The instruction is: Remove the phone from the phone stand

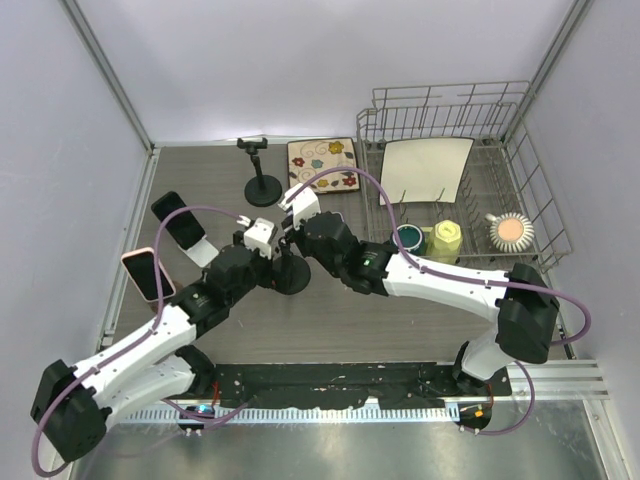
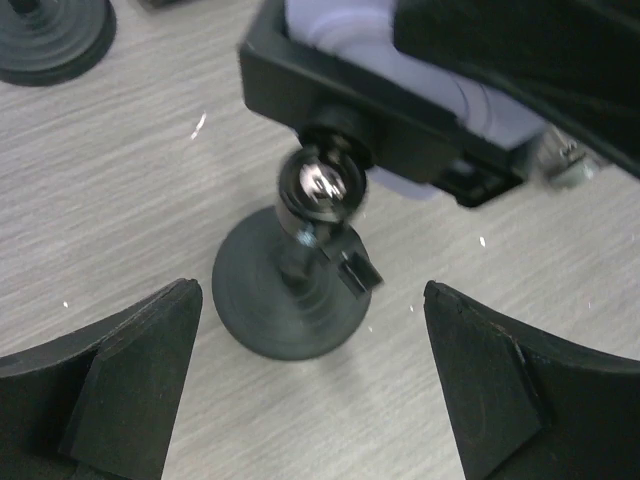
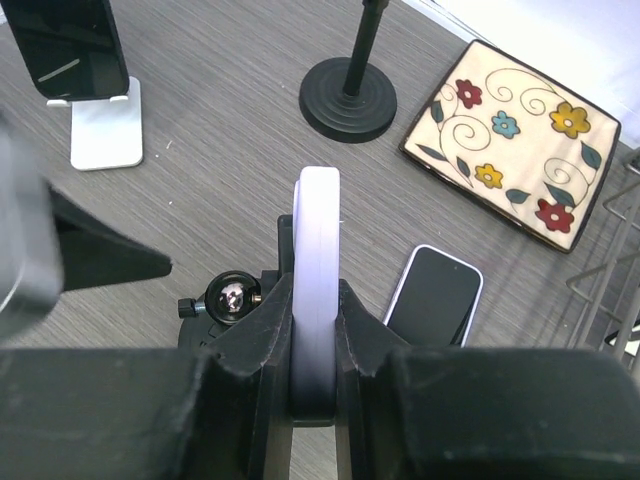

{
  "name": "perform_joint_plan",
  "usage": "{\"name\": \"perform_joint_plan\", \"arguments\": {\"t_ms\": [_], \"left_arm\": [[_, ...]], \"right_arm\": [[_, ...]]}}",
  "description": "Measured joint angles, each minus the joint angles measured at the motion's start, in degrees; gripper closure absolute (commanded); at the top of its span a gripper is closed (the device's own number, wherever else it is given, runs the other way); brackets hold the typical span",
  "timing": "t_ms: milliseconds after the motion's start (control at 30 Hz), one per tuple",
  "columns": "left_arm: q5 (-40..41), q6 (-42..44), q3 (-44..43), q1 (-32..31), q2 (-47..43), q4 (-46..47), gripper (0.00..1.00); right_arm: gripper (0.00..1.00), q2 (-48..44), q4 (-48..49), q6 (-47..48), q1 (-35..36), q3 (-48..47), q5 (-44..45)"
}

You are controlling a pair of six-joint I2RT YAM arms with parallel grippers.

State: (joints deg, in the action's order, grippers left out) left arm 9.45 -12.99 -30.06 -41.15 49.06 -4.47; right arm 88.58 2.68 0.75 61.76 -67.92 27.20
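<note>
Phones, four in all: lavender phone (image 3: 318, 230) stands edge-up in the black phone stand (image 2: 285, 300), right jaws clenched on it. Dark phone (image 3: 70, 45) on a white stand (image 3: 105, 135), pink phone (image 1: 147, 273) far left, fourth phone (image 3: 435, 295) flat on the surface (image 3: 200, 200). Three stands, counting the empty black stand (image 3: 350, 95). Left jaws released, flanking the phone stand's base.

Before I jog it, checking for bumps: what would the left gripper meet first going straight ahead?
Probably the phone stand, whose ball joint and base sit centred ahead of the open left gripper, though depth is unclear.
</note>
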Motion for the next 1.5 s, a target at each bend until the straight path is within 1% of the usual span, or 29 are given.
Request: {"name": "perform_joint_plan", "arguments": {"t_ms": [100, 133, 200, 367, 400, 433, 533, 600, 633, 700, 733, 800, 833, 900, 933, 1033, 1067, 1133, 1167, 1267, 1367, 1500], "left_arm": [[-2.16, -1.03, 0.00, 3.34, 2.75, 3.91, 0.12], [-2.78, -1.53, 0.00, 4.17, 3.15, 5.25, 0.17], [-3.96, -2.08, 0.00, 5.31, 3.52, 7.76, 0.20], [-7.58, -3.30, 0.00, 7.08, 5.11, 14.71, 0.32], [-8.20, -3.43, 0.00, 7.23, 6.03, 15.61, 0.34], [-8.66, -3.54, 0.00, 7.37, 6.84, 16.13, 0.39], [-9.94, -3.98, -0.09, 7.82, 10.01, 16.61, 0.47], [-10.78, -4.20, -0.31, 7.98, 12.07, 16.61, 0.49], [-11.23, -4.33, -0.42, 7.98, 12.74, 16.68, 0.55], [-12.04, -4.48, -0.79, 8.00, 13.70, 16.72, 0.61], [-12.17, -4.57, -0.92, 8.00, 13.84, 16.83, 0.72], [-12.31, -4.55, -0.98, 8.09, 13.84, 16.83, 0.81], [-12.39, -4.48, -0.98, 8.15, 13.84, 17.00, 0.91], [-12.66, -3.96, -0.98, 8.17, 13.84, 17.03, 1.00], [-12.72, -3.30, -1.01, 8.13, 13.81, 17.03, 1.00], [-12.92, -3.06, -1.01, 8.17, 13.84, 17.11, 1.00], [-12.98, -3.08, -0.98, 8.17, 13.84, 17.11, 1.00], [-13.03, -3.08, -0.87, 8.17, 13.77, 17.27, 1.00], [-13.07, -3.08, -0.70, 8.17, 13.68, 17.53, 1.00], [-13.18, -3.10, 0.02, 8.17, 13.03, 18.08, 1.00], [-13.25, -3.23, 0.52, 8.20, 12.33, 18.16, 1.00], [-13.27, -3.43, 0.59, 8.22, 12.24, 18.21, 1.00]], "right_arm": [[0.99, -0.07, 0.35, 0.83, -0.33, 0.11, -1.55], [0.99, -0.07, 0.39, 1.01, -0.39, 0.13, -1.90], [0.99, -0.09, 0.72, 1.25, -0.48, 0.26, -2.38], [0.99, -0.61, 1.77, 1.60, -0.96, 1.20, -3.63], [0.99, -0.74, 1.90, 1.62, -1.09, 1.40, -3.98], [0.99, -0.85, 1.90, 1.77, -1.16, 1.51, -4.13], [0.99, -0.92, 2.19, 1.77, -1.53, 1.73, -4.70], [0.99, -0.94, 2.29, 1.79, -1.55, 1.73, -5.25], [0.99, -0.94, 2.36, 1.81, -1.51, 1.73, -5.40], [0.99, -0.94, 2.45, 1.92, -1.51, 1.77, -5.73], [0.99, -0.94, 2.54, 1.95, -1.55, 1.81, -5.70], [0.99, -0.94, 2.69, 1.97, -1.64, 1.90, -5.66], [0.99, -0.94, 2.89, 2.03, -1.68, 1.95, -5.68], [0.99, -0.94, 3.02, 2.01, -1.73, 1.95, -5.70], [0.99, -0.94, 3.10, 2.01, -1.73, 1.97, -5.62], [0.89, -0.94, 3.15, 1.79, -1.70, 1.99, -5.09], [0.82, -0.94, 3.15, 1.75, -1.70, 2.01, -4.92], [0.77, -0.94, 3.17, 1.68, -1.60, 2.01, -4.55], [0.72, -0.94, 3.15, 1.68, -1.60, 2.03, -4.37], [0.70, -0.94, 3.48, 1.40, -1.62, 2.03, -4.17], [0.66, -0.94, 4.00, 0.85, -1.88, 2.03, -4.46], [0.62, -0.94, 4.28, 0.35, -2.67, 2.03, -5.77]]}}
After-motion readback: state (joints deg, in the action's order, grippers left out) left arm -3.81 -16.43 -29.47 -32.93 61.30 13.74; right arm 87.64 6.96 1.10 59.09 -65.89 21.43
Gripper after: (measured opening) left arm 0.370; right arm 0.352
